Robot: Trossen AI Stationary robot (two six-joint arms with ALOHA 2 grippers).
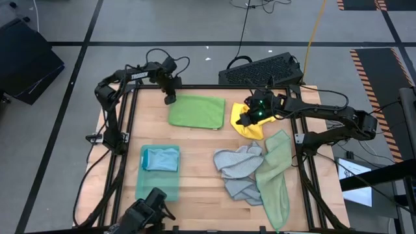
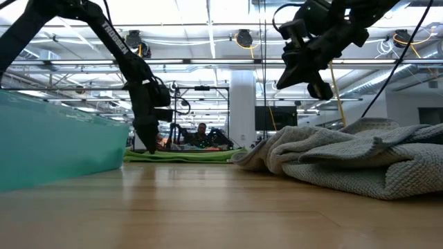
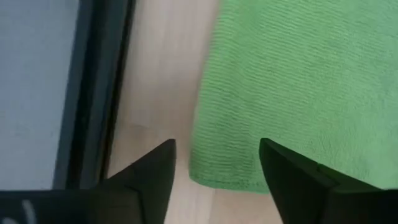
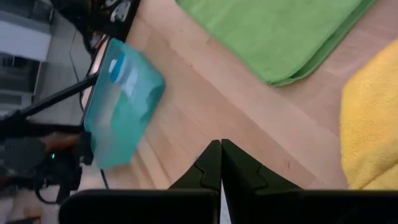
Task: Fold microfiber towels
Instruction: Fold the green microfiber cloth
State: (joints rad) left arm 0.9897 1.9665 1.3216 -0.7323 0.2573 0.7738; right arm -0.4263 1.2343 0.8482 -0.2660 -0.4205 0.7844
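The left pincer (image 1: 170, 99) is positioned at the far-left corner of the folded bright green microfiber towel (image 1: 197, 112), its fingers (image 3: 149, 177) set apart and empty above the wooden counter (image 1: 195, 172). The right pincer (image 1: 243, 119) is held with its fingers pressed together over the crumpled yellow microfiber towel (image 1: 252, 129). A light blue folded cloth (image 1: 161, 158) is seen resting on the teal green cloth (image 1: 156, 185). Grey cloths (image 1: 237, 166) and a pale sage green cloth (image 1: 276, 175) are heaped alongside.

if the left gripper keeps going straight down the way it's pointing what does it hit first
Most likely the corner of the bright green towel. The left gripper stands open straddling that edge, with bare table under one finger. How high it hangs is unclear.
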